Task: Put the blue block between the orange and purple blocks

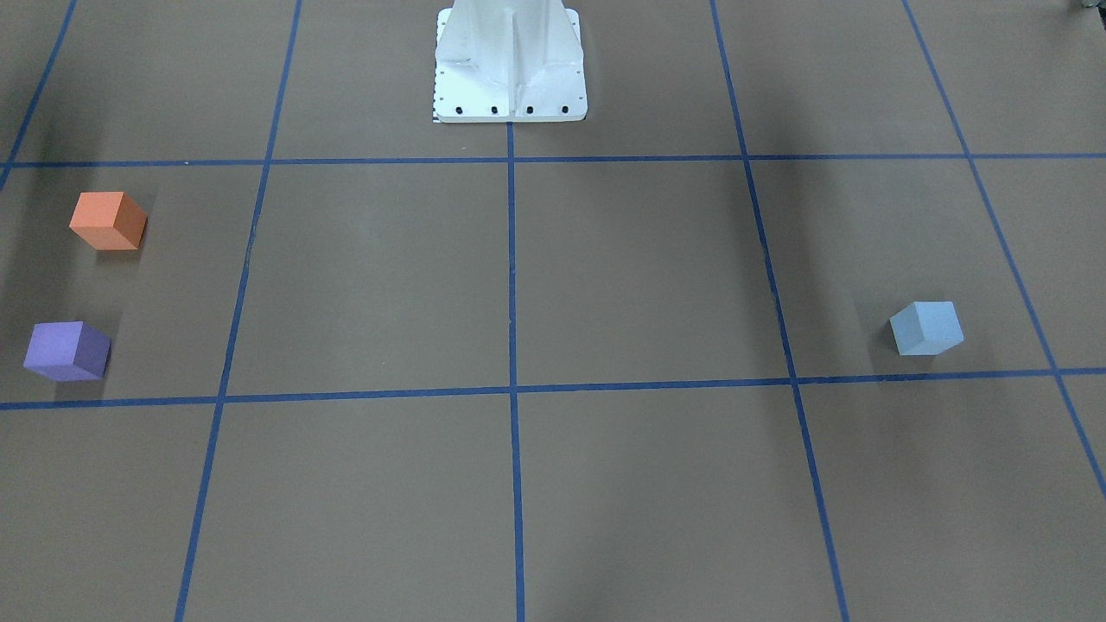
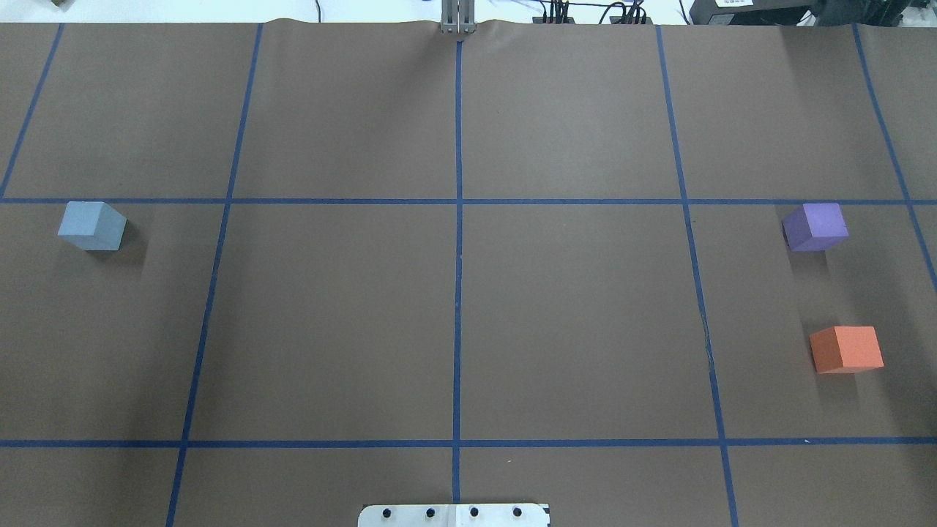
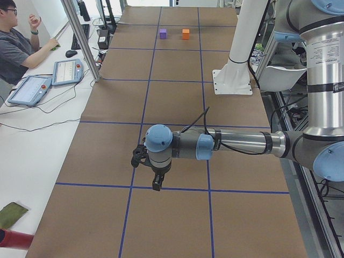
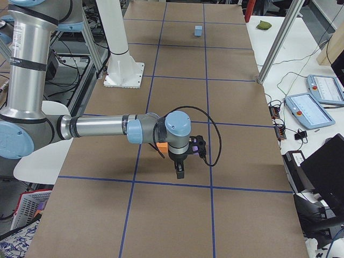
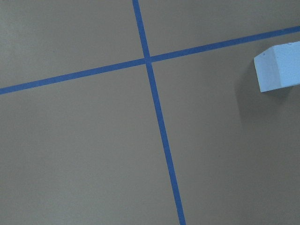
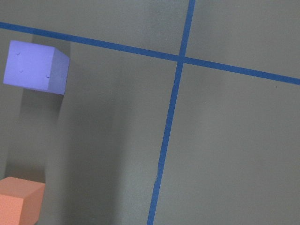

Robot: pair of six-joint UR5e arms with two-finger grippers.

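Observation:
The blue block (image 2: 92,225) sits on the brown table's left side; it also shows in the front view (image 1: 926,327) and at the right edge of the left wrist view (image 5: 279,68). The purple block (image 2: 815,227) and the orange block (image 2: 846,349) stand apart on the right side, with a bare gap between them. Both show in the right wrist view, the purple block (image 6: 35,65) and the orange block (image 6: 18,201). My left gripper (image 3: 156,183) hangs above the table near the blue block. My right gripper (image 4: 180,171) hangs near the orange and purple blocks. I cannot tell whether either is open or shut.
The white robot base (image 1: 510,69) stands at the table's middle edge. Blue tape lines (image 2: 458,293) divide the table into squares. An operator (image 3: 16,43) sits beside the table with tablets (image 3: 32,88). A metal post (image 3: 80,37) stands at that side.

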